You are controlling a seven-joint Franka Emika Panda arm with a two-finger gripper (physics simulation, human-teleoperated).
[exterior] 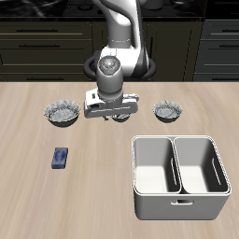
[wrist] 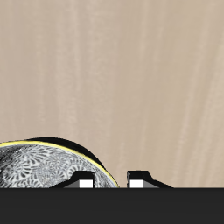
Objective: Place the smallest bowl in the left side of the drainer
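Smallest bowl: taken to be the small crinkled grey one [exterior: 168,111] right under the gripper, upright, partly hidden by it, between the other two bowls. A judgement on size only, since it is clearly smaller than the widest bowl [exterior: 61,113] on one side of the gripper.
Third bowl: back from the drainer, on the gripper's other side. The wrist view shows a patterned grey bowl [wrist: 48,166] with a thin yellow edge right between the fingertips [wrist: 85,182]. It is the smallest of the three.
Gripper: the gripper [exterior: 113,112] hangs low over the smallest bowl, between the other two, fingers pointing down, parted with the bowl's rim between them, holding nothing.
Step in hand: approach and grasp, not yet made.
How to do it well: confirm the size before closing. Straddle the rim with one finger inside and one outside, come straight down, and close on the wall rather than on a crinkle peak, so that it does not twist.
Drainer: the drainer [exterior: 137,177] sits near the table's front edge, both compartments empty, handle slot in the wall towards the front.
Carry: lift clear of the drainer's rim, lower into the left side, and release low.
Bystander: small blue object [exterior: 60,157], well apart.
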